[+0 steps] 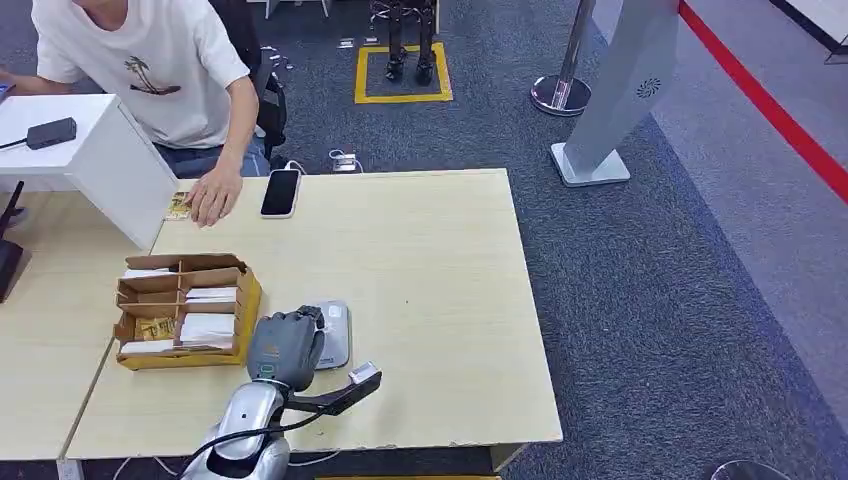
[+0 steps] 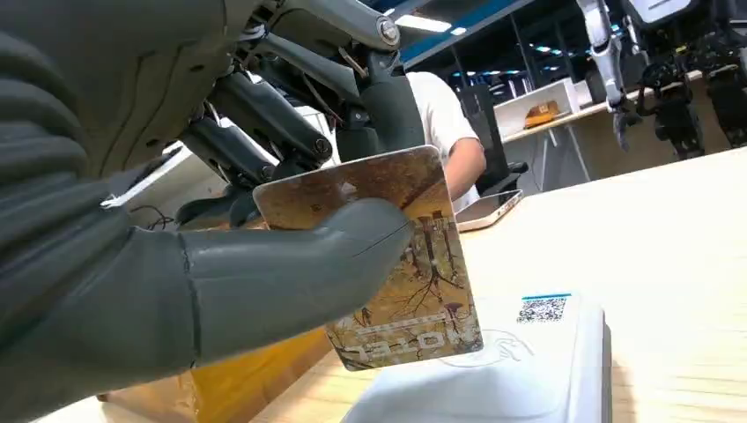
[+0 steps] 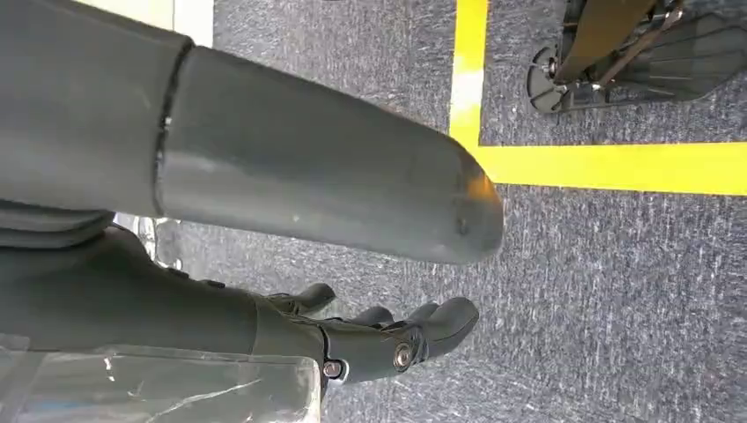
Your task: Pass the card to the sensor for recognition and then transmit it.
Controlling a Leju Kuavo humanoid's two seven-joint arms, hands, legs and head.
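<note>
- Left hand (image 1: 287, 345) pinches the card (image 2: 401, 264) between thumb and fingers, just above the white sensor (image 2: 520, 370), beside the cardboard box (image 1: 185, 310).
- Right hand (image 3: 291, 176) hangs over carpet, fingers apart, holding nothing.

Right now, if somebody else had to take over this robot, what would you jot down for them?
Left hand: holds the card between thumb and fingers, just above the white sensor beside the cardboard box on the table.
Right hand: holds nothing, fingers apart, hanging over the carpet.
Person: seated at the table's far side, a hand resting by a phone.
Done: card picked up and brought to the sensor.
Left: whether it has read cannot be seen; then hand the card over.
</note>
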